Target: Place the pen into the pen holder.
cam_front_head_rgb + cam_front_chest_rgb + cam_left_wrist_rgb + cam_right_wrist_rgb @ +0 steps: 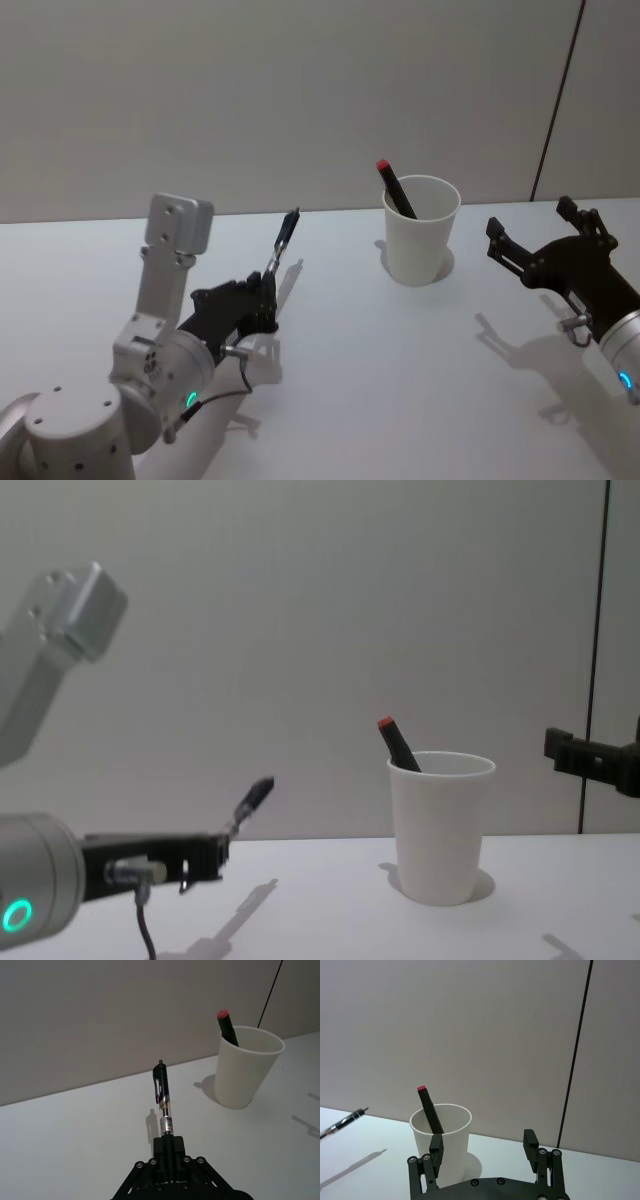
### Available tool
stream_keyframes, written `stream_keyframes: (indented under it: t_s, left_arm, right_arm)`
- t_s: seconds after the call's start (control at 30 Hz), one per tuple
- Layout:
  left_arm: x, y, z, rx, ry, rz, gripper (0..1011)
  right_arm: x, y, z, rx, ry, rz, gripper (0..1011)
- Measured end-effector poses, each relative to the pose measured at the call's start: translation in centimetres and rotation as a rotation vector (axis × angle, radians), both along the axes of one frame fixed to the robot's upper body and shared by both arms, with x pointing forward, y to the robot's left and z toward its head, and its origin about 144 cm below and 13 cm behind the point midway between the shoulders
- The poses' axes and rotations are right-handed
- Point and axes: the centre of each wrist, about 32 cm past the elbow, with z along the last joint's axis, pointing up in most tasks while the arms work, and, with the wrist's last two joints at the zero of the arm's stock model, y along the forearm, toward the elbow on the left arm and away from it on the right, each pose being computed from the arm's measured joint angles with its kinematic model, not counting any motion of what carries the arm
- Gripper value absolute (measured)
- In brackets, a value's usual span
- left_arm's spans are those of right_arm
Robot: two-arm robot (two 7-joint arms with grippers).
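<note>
You're holding the pen (164,1102) aloft in the jaws of the left gripper (169,1144) — cup (420,235) rim next. The right gripper (530,222) is idling beside the cup, jaws open.

Left gripper (266,288) clamped, right gripper (530,222) spread wide

Inside the pen holder (420,245), a black marker (396,190) with a red cap: leans to the left, cap end up, pokes past the rim. Beneath the pen holder, a plain white surface (380,380). Behind the pen holder, a pale wall (250,90); behind and right of the pen holder, a thin dark seam (558,95) down that wall.
</note>
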Motion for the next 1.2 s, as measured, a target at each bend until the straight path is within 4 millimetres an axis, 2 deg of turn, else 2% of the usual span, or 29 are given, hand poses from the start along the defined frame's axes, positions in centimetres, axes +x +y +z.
stream_keyframes:
  t_s: [0.63,1.2]
  left_arm:
    - [-0.4,1.8,0.8,-0.244,-0.211,-0.150,117]
    - [0.2,2.4,1.3,-0.348,-0.222,-0.372,117]
  right_arm:
    - [0.0,0.0,0.0,0.000,0.000,0.000,1001]
    - [0.0,0.0,0.0,0.000,0.000,0.000,1001]
